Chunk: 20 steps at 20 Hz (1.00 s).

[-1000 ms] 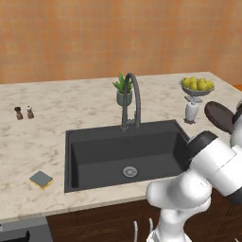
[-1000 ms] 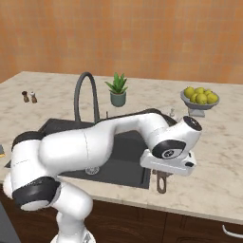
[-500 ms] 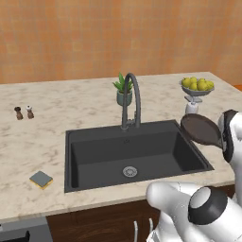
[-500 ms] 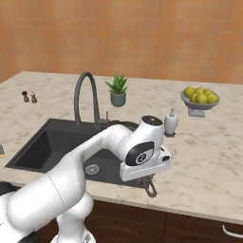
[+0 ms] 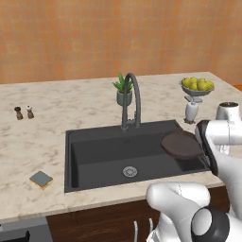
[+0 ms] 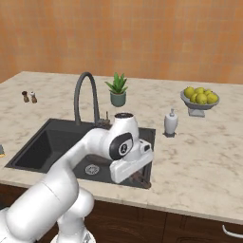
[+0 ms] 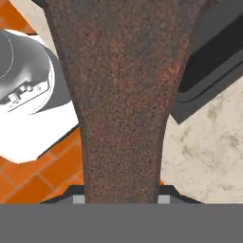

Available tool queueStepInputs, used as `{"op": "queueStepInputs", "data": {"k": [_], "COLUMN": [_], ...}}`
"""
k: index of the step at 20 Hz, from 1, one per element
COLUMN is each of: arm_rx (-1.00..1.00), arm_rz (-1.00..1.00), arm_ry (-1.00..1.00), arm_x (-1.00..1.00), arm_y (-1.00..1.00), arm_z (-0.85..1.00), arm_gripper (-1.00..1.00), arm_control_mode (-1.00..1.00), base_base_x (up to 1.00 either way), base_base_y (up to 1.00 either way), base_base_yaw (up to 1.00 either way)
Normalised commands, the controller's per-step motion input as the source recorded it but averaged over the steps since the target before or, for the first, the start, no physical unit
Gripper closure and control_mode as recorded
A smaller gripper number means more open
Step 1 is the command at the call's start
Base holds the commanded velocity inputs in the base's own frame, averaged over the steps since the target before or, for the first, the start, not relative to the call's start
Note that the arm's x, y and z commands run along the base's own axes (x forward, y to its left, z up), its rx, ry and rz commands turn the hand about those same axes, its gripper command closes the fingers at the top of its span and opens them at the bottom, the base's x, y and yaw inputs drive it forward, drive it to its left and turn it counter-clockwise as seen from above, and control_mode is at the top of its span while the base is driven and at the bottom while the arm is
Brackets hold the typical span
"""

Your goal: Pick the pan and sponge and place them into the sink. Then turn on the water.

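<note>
The dark reddish-brown pan [image 5: 181,144] hangs in the air over the right end of the sink [image 5: 94,158], about level with the counter. My gripper [image 5: 204,158] is shut on its short handle, to the right of the bowl. In the hand view the rusty handle [image 7: 123,114] runs up from between my fingertips. The sponge [image 5: 41,179], grey-blue over yellow, lies flat on the counter left of the sink. No water runs from the arched faucet [image 5: 133,97].
A potted plant [image 5: 124,90] stands behind the faucet. A soap dispenser [image 5: 190,111] and a bowl of lemons [image 5: 197,86] stand on the counter to the right. Salt and pepper shakers [image 5: 23,112] are at the far left. My arm reaches across the sink's front right corner [image 6: 109,142].
My arm has swung left and carried the pan from over the right counter to over the sink's right end. The sponge has stayed in place.
</note>
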Motion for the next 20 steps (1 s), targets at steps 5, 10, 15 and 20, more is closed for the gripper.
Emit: {"op": "queueStepInputs", "data": {"k": [5, 10, 15, 20], "arm_rx": [0.00, 0.00, 0.05, 0.06], "arm_rz": [0.38, 0.27, 0.12, 0.07], "arm_ry": [0.15, 0.11, 0.04, 0.00], "arm_x": [0.51, 0.60, 0.41, 0.15], "arm_y": [0.00, 0.17, 0.32, 0.22], "arm_z": [-0.03, -0.10, -0.07, -0.09], "arm_gripper": [1.00, 1.00, 1.00, 1.00], "arm_control_mode": [-1.00, -1.00, -1.00, -1.00], "base_base_x": [0.00, 0.00, 0.00, 0.00], "base_base_y": [0.00, 0.00, 0.00, 0.00], "base_base_yaw": [0.00, 0.00, 0.00, 0.00]}}
